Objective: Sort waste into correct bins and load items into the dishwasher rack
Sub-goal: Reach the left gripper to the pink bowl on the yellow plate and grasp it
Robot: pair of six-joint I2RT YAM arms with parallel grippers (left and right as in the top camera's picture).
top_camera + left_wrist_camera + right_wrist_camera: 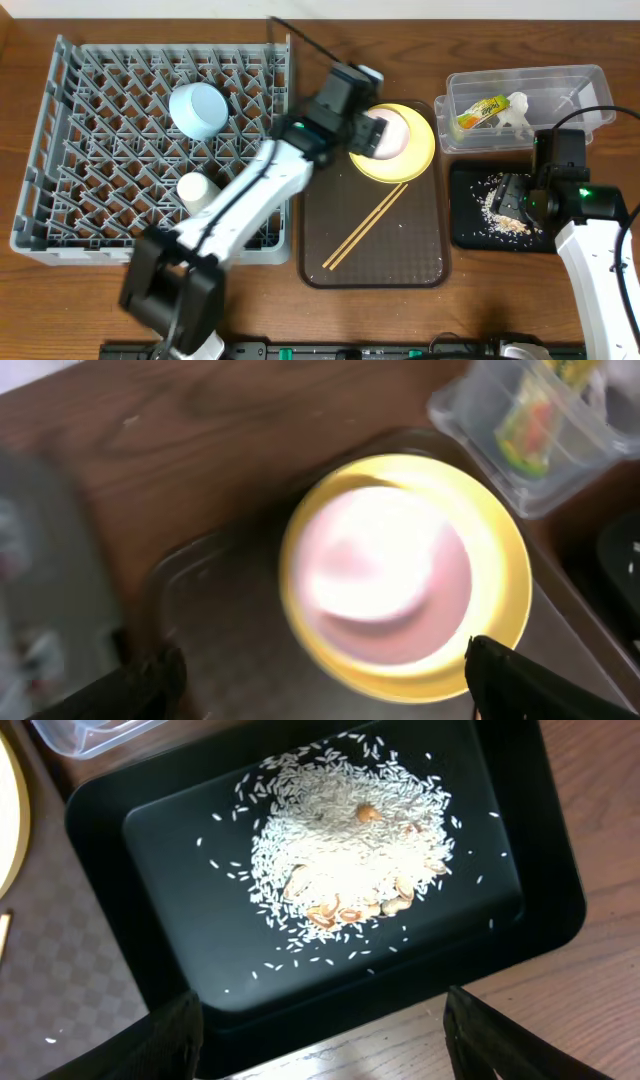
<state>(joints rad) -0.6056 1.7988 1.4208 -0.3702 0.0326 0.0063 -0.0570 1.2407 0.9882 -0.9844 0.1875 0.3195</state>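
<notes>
The white bowl [388,136] sits on the round yellow plate [412,160] at the far end of the brown tray. My left gripper [362,128] is open and empty just above the bowl's left side; in the left wrist view its fingers [320,682] straddle the plate [500,615] and the bowl [385,575]. The chopsticks [365,228] lie on the tray. The light blue bowl [205,108] and the small white cup [197,190] are in the grey rack [60,160]. My right gripper [515,195] is open over the black tray [160,920], which holds the food leftovers [345,855].
The clear tub [580,85] at the back right holds the yellow-green wrapper [480,110] and the white scrap [520,110]. The brown serving tray [400,250] lies between the rack and the black tray [470,230]. The tub also shows in the left wrist view [470,410].
</notes>
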